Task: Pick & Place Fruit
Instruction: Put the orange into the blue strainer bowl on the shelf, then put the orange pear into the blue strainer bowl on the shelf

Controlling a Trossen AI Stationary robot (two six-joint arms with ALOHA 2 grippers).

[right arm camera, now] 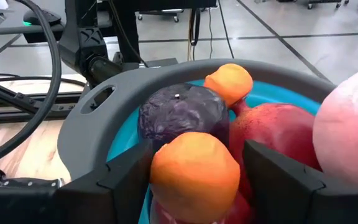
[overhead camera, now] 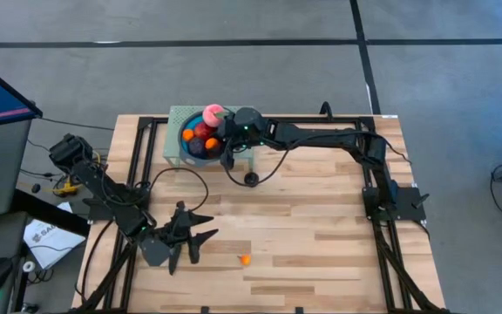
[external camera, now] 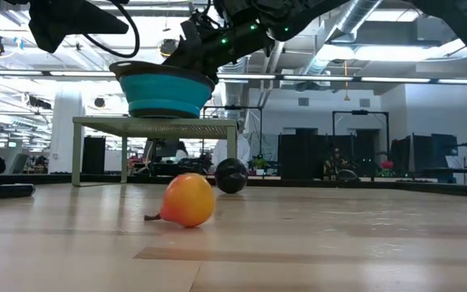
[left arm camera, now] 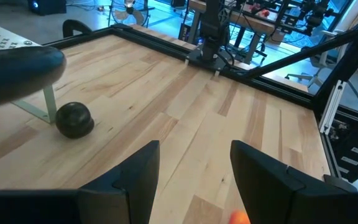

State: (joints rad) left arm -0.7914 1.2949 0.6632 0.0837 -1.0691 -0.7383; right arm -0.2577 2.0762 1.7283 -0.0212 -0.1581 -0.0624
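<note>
Right now your right gripper (right arm camera: 194, 180) hangs over the blue bowl (overhead camera: 188, 146), jaws parted either side of an orange fruit (right arm camera: 194, 171).

Nearest you, well short of the bowl, one small orange fruit (overhead camera: 245, 259) lies loose on the table (overhead camera: 321, 235); your left gripper (left arm camera: 194, 168) waits well above the table, off to its left, jaws apart and empty. A dark round fruit (overhead camera: 250, 179) sits between there and the bowl. These look light, smooth and ready to roll, so take each across its widest middle, gently. Whether the right jaws touch the orange fruit you cannot tell. The bowl rests on a small stand (external camera: 156, 126); the fruit heaped inside hide whatever lies beneath.
</note>
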